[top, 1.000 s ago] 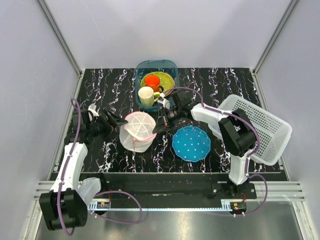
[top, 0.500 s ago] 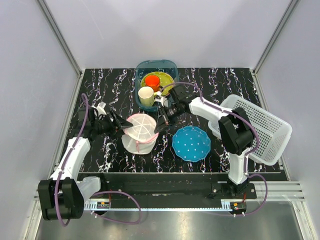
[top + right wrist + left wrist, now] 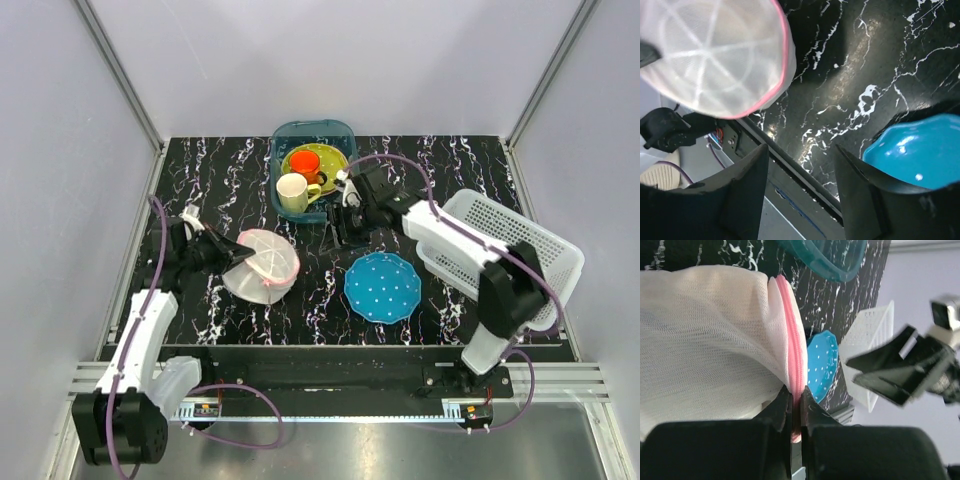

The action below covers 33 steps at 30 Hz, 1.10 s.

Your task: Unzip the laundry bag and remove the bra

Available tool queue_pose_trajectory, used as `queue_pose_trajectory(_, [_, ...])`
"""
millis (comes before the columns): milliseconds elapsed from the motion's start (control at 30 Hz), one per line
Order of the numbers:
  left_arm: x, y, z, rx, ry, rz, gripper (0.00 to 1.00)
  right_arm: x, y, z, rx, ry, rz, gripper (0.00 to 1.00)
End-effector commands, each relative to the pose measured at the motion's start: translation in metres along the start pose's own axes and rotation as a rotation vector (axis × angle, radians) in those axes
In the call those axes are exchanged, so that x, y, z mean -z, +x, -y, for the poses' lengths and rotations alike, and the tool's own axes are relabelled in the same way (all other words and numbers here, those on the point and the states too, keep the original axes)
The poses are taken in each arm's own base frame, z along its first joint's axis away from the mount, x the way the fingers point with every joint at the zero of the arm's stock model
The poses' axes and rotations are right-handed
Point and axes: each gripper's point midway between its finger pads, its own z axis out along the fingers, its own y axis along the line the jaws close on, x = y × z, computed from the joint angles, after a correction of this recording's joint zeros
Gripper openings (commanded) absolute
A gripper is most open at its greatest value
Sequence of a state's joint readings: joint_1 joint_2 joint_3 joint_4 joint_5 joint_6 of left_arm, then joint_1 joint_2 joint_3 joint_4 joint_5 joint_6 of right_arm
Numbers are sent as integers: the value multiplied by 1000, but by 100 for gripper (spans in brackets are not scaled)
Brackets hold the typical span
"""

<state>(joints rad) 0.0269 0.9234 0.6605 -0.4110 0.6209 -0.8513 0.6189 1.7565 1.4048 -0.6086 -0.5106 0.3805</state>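
While the left gripper (image 3: 796,396) clamps the pink zip edge (image 3: 794,347) of the round white mesh laundry bag (image 3: 705,340), the right gripper (image 3: 801,150) hangs spread and empty beyond it. Unzipping looks unstarted, I'd judge — next, seize the pull.

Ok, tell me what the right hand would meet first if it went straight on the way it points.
Probably the bare table top, in the gap between the laundry bag and the blue plate. The open right hand aims down at it, though depth is unclear.
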Motion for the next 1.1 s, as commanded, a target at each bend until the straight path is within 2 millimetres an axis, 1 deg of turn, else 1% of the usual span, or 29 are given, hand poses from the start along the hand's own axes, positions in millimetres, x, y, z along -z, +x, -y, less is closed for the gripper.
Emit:
queue_pose_trajectory(0, [16, -22, 1, 79, -80, 167, 0, 28, -19, -42, 12, 54, 271, 59])
queue_pose_trajectory(33, [18, -23, 0, 91, -93, 185, 0, 23, -11, -62, 36, 41, 292, 57])
queue_pose_trajectory(67, [25, -27, -3, 107, -121, 234, 0, 21, -9, -69, 32, 47, 306, 56])
queue_pose_trajectory(100, [27, -29, -4, 145, -135, 256, 0, 15, -4, -78, 37, 43, 312, 56])
queue_pose_trajectory(133, [30, -31, -4, 153, -138, 275, 0, 12, -8, -86, 39, 41, 345, 56])
queue_pose_trajectory(167, [35, -37, -4, 164, -168, 311, 0, 5, 1, -99, 57, 36, 341, 56])
queue_pose_trajectory(200, [37, -41, -5, 177, -189, 329, 0, -3, 3, -102, 60, 42, 339, 56])
queue_pose_trajectory(233, [41, -41, -8, 187, -217, 335, 0, -6, 0, -108, 53, 34, 349, 56])
queue_pose_trajectory(267, [48, -52, -4, 196, -236, 393, 0, -10, 2, -111, 52, 32, 341, 56])
queue_pose_trajectory(333, [52, -60, -4, 214, -265, 436, 0, -21, -1, -114, 46, 32, 330, 56])
queue_pose_trajectory(367, [55, -68, -4, 234, -281, 479, 0, -24, -1, -115, 40, 31, 323, 57])
queue_pose_trajectory(400, [55, -70, 11, 215, -259, 484, 0, -30, -5, -120, 44, 25, 310, 59])
queue_pose_trajectory(433, [59, -77, 13, 209, -278, 531, 0, -32, -4, -118, 39, 37, 293, 61])
queue_pose_trajectory(467, [61, -80, 16, 219, -288, 561, 0, -33, -6, -119, 34, 40, 293, 63])
queue_pose_trajectory(500, [61, -78, 23, 201, -285, 577, 0, -33, -10, -121, 24, 40, 300, 64])
queue_pose_trajectory(533, [70, -88, 16, 203, -325, 672, 0, -34, -11, -121, 18, 44, 307, 65])
queue_pose_trajectory(567, [69, -88, 10, 279, -327, 704, 0, -32, -14, -122, 14, 45, 320, 67])
queue_pose_trajectory(600, [66, -87, 2, 295, -336, 712, 0, -32, -17, -118, 3, 66, 335, 71])
queue_pose_trajectory(633, [59, -90, 7, 307, -307, 705, 0, -31, -17, -118, 2, 71, 336, 75])
queue_pose_trajectory(700, [46, -87, 14, 306, -288, 649, 0, -29, -22, -108, -2, 131, 364, 80])
queue_pose_trajectory(733, [36, -84, 18, 302, -290, 597, 0, -28, -23, -105, -3, 143, 367, 80])
queue_pose_trajectory(800, [26, -77, 17, 297, -303, 547, 0, -29, -22, -99, -2, 169, 370, 80])
queue_pose_trajectory(833, [17, -72, 17, 293, -288, 505, 0, -29, -21, -98, 2, 177, 372, 79])
queue_pose_trajectory(900, [7, -66, 13, 287, -290, 467, 0, -30, -19, -95, 10, 197, 374, 78])
queue_pose_trajectory(933, [4, -63, 10, 296, -295, 452, 0, -33, -17, -97, 21, 196, 366, 77])
queue_pose_trajectory(967, [0, -58, 1, 315, -311, 439, 0, -34, -16, -98, 27, 198, 366, 77])
queue_pose_trajectory(1000, [-3, -56, -2, 322, -318, 430, 0, -37, -16, -98, 44, 209, 361, 76])
queue_pose_trajectory(1033, [-5, -53, -5, 332, -323, 422, 0, -40, -12, -103, 61, 208, 353, 76])
queue_pose_trajectory(1067, [-6, -50, -8, 341, -329, 417, 0, -45, -11, -100, 66, 224, 342, 76])
